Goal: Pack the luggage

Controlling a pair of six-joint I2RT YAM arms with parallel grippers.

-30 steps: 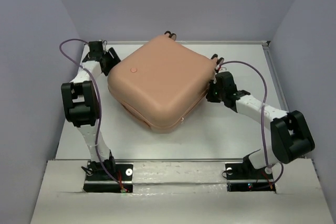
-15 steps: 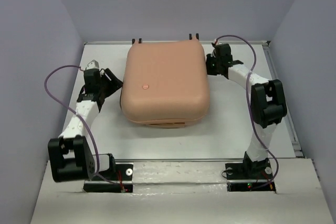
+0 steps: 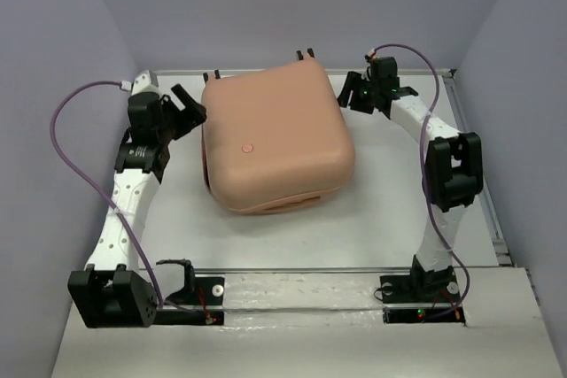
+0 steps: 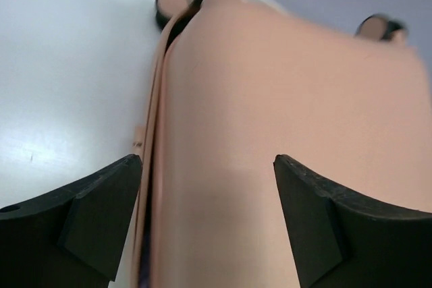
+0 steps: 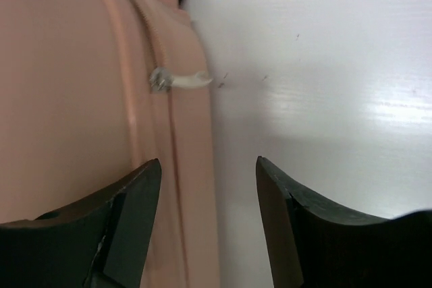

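The peach-pink luggage (image 3: 275,143) lies flat in the middle of the table with its lid down and its wheels (image 3: 306,56) toward the back. My left gripper (image 3: 190,108) is open at its back-left side. In the left wrist view the shell (image 4: 283,119) fills the frame between the fingers (image 4: 94,214), and a dark seam gap (image 4: 150,187) runs along its left edge. My right gripper (image 3: 348,95) stands open at the back-right corner, holding nothing. The right wrist view shows the zipper pull (image 5: 177,80) on the luggage (image 5: 74,85) edge, ahead of the gripper (image 5: 208,166).
The white table (image 3: 390,201) has a raised rail (image 3: 469,148) on the right and grey walls on three sides. Purple cables (image 3: 66,157) loop off both arms. The arm bases (image 3: 182,294) sit at the near edge.
The luggage has turned on the table and now sits nearly square. My right gripper went from shut to open at the back-right corner. The left gripper opened wider and rose.
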